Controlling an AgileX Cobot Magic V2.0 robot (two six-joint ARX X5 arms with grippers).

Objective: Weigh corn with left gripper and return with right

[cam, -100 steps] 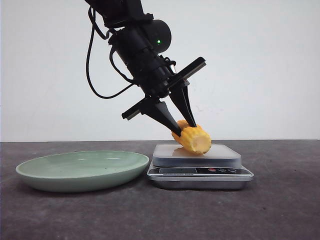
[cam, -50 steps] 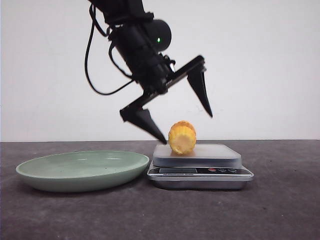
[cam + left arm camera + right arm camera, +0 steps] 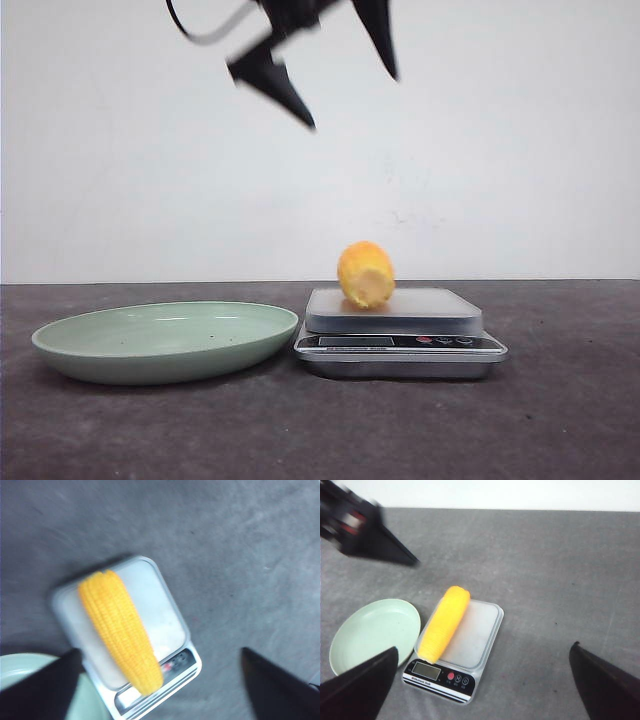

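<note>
Lying on the scale (image 3: pixel 400 330), your corn (image 3: pixel 366 274) touches no gripper. Your left gripper (image 3: pixel 335 75) hangs high above it with its fingers spread wide. Your right gripper (image 3: pixel 485 690) is spread wide too. A green plate (image 3: pixel 160 340) sits just beside the scale

A dark grey table (image 3: pixel 560 420) is carrying two things. A pale green plate (image 3: pixel 165 340) is sitting on its left part, and a silver scale (image 3: pixel 400 335) is resting just beside the plate's right rim, its display strip facing the front. The corn (image 3: pixel 366 274) is lying on the scale's platform, not on the table.
</note>
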